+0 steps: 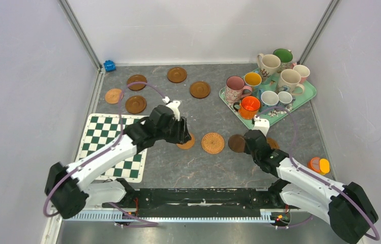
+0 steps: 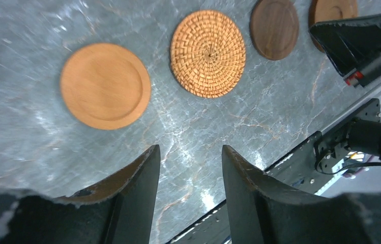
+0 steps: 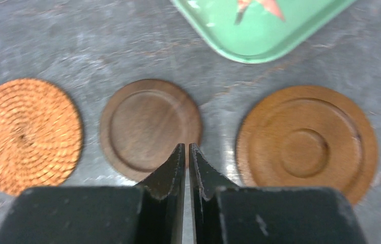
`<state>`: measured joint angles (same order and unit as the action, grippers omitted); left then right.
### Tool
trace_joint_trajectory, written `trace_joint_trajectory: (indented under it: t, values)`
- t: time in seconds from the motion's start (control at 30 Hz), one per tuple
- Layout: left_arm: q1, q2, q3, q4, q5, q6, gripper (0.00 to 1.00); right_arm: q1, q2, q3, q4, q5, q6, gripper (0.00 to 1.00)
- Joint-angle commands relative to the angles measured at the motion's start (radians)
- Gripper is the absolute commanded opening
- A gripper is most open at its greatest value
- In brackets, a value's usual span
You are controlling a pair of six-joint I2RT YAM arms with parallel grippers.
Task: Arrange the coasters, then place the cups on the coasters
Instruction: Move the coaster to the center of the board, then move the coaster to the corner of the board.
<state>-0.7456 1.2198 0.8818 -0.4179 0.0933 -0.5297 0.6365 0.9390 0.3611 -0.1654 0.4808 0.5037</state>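
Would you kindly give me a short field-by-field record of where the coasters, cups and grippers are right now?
Near row: pale wooden coaster, woven coaster, dark coaster, brown coaster, side by side, apart
Far coasters: five, scattered left of the green tray
Cups: all on the green tray, none on a coaster
Left gripper: open, empty, near the pale wooden coaster
Right gripper: shut, empty, tips over the dark coaster
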Motion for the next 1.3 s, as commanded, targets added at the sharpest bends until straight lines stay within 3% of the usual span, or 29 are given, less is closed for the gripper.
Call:
trace_joint_trajectory:
  t: [0.0, 0.13, 0.57, 0.77, 0.9, 1.27]
  values:
    - [0.004, -0.149, 0.035, -0.163, -0.154, 0.177, 0.57, -0.048, -0.017, 0.039, -0.088, 0.154, 0.081, 0.06]
    - [0.005, -0.252, 0.034, -0.224, -0.217, 0.205, 0.6, -0.115, 0.005, 0.047, -0.122, 0.163, 0.128, 0.0]
    - [0.005, -0.393, 0.011, -0.228, -0.268, 0.231, 0.61, -0.231, 0.141, 0.061, -0.219, 0.131, 0.285, 0.0]
    - [0.005, -0.406, 0.013, -0.229, -0.289, 0.236, 0.62, -0.231, 0.245, 0.241, -0.594, 0.06, 0.449, 0.0]
    - [0.005, -0.406, 0.018, -0.237, -0.309, 0.24, 0.64, -0.227, 0.347, 0.269, -0.74, -0.012, 0.467, 0.0]
    - [0.005, -0.431, 0.025, -0.242, -0.363, 0.24, 0.68, -0.092, 0.277, 0.143, -0.689, -0.16, 0.498, 0.0]
